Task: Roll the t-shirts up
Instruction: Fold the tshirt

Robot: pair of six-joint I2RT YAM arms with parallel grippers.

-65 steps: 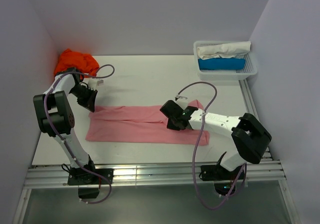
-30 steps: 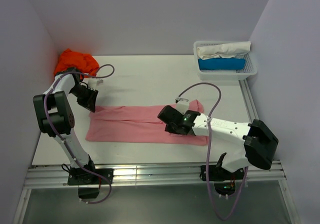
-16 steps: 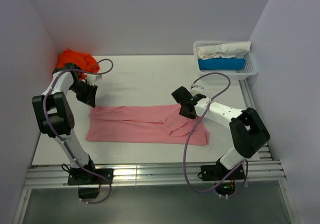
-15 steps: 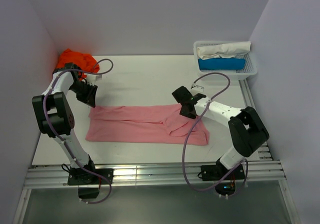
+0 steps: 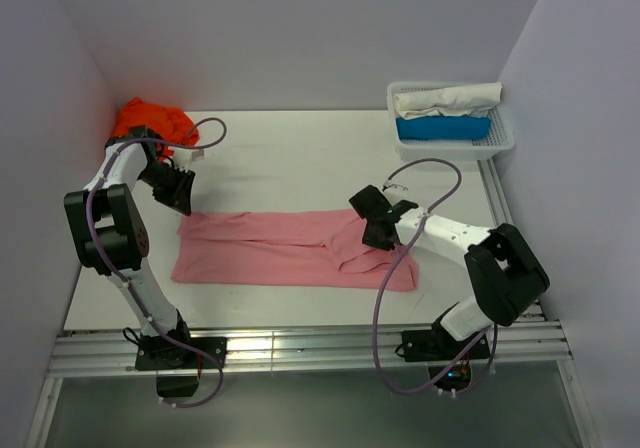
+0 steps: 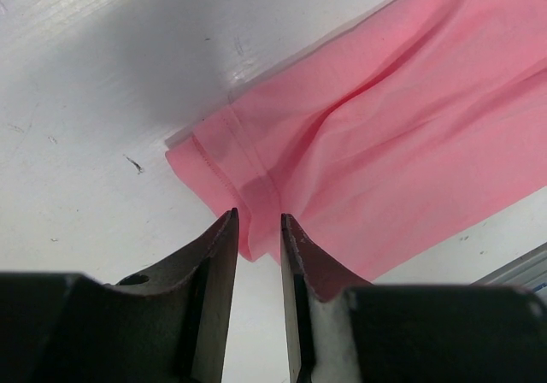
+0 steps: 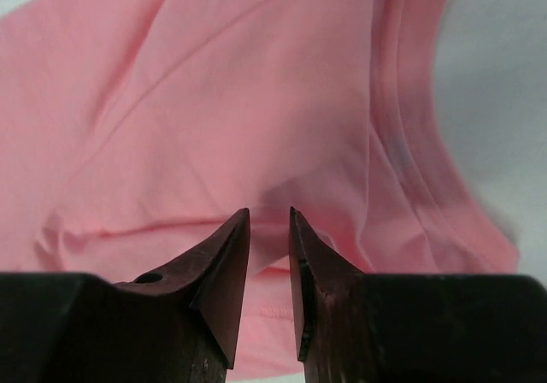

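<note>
The pink t-shirt (image 5: 270,248) is found folded into a long narrow strip, laid flat across the middle of the table (image 5: 290,158). Its right end is now rucked into a raised fold, as it already was a second ago.

The right gripper (image 7: 269,216) has been brought from the near edge of the strip, by way of the far edge, down onto this right end. Its jaws have been narrowed to a slit, with cloth puckered just beyond the tips. Whether cloth is nipped cannot be told.

The left gripper (image 6: 258,219) has been drawn back slightly to the strip's far-left corner. That corner, lifted earlier, is now laid flat. The jaws are held narrowly apart and nothing is seen clamped.

The orange t-shirt (image 5: 150,123) is left crumpled in the far-left corner, well apart. Rolled cloth is stored in the basket (image 5: 505,138) at the far right.

Rolling is judged not yet begun. The right end is judged the likely starting point, and the ruck may spoil a tight first turn.
</note>
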